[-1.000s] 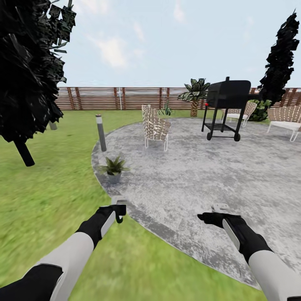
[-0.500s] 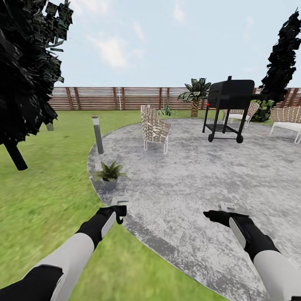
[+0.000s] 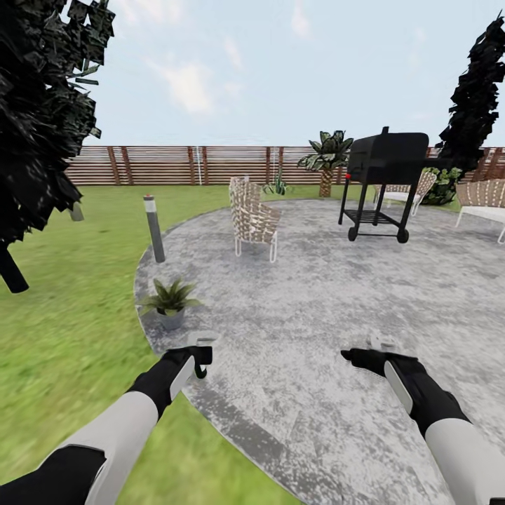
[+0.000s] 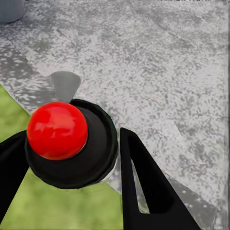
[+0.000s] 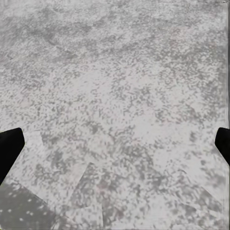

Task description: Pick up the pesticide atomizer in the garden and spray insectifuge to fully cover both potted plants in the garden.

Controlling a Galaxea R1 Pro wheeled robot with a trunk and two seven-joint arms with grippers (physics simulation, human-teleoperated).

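Item: pesticide atomizer, wide black-topped round bottle with a round red top, one. Held between the fingers of the left gripper, over the seam where lawn meets the round grey stone patio. Judged light, rigid and smooth-sided; best gripped around the body below the cap, leaving the red top free. A loose pinch could let it twist.

Item: right gripper, spread wide and empty, over bare patio.

Item: potted plant, speckled green rosette in a small grey pot, one in view, on the patio edge just ahead of the left gripper.

Other stock: grey bollard lamp, one; woven lattice chairs, at least three, nearest; black wheeled grill, one; brown slatted fence.
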